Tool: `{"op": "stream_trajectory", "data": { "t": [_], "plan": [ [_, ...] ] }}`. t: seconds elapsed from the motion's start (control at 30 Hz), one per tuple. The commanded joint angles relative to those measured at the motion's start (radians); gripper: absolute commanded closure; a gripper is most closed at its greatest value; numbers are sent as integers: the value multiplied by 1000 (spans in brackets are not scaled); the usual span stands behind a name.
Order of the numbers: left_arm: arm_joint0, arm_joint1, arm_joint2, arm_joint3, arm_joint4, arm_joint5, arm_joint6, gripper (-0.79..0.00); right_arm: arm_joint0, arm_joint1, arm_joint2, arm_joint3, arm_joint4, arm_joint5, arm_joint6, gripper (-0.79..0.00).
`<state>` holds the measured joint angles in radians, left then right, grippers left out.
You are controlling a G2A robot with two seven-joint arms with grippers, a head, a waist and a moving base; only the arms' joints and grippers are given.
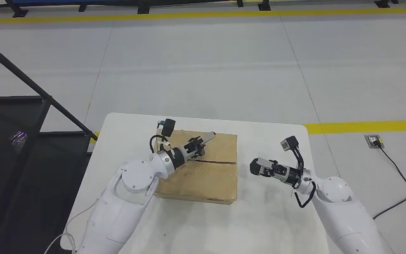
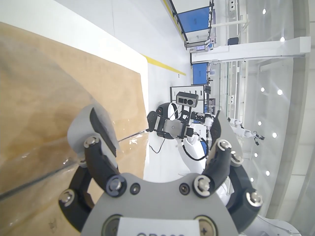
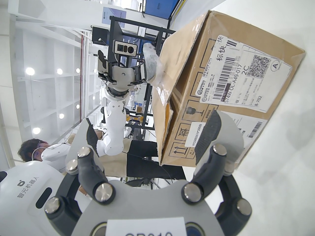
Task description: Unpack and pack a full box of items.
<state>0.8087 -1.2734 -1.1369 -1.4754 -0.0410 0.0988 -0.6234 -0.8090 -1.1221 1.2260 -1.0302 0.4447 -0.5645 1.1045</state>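
Note:
A closed brown cardboard box [image 1: 202, 168] lies in the middle of the white table [image 1: 266, 136], its two top flaps taped along the seam. My left gripper [image 1: 204, 145] hovers open over the box top near the seam; in the left wrist view the left gripper [image 2: 157, 121] has one fingertip [image 2: 98, 124] against the taped seam of the box [image 2: 49, 87]. My right gripper [image 1: 256, 167] stands open just beside the box's right side. The right wrist view has the right gripper [image 3: 152, 128] facing the box [image 3: 196, 79] and its white shipping label [image 3: 243, 72].
A black frame [image 1: 38, 101] and dark mat stand off the table's left side. Bare tabletop lies to the right of the box and along the near edge. Yellow floor lines [image 1: 355, 127] run behind the table.

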Motion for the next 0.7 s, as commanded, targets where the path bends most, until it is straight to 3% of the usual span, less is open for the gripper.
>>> {"op": "stream_trajectory", "data": {
  "t": [0.0,0.4,0.67],
  "plan": [
    [2,1,-5,-6,-10,0,-11,-785,-3,1,2,-2,0,0,0,-785],
    [19,8,24,-36,75,-13,-72,-785,9,2,-3,10,10,1,12,-785],
    [31,8,41,-77,112,-36,-56,-785,14,2,-6,21,12,-3,14,-785]
  ]
}}
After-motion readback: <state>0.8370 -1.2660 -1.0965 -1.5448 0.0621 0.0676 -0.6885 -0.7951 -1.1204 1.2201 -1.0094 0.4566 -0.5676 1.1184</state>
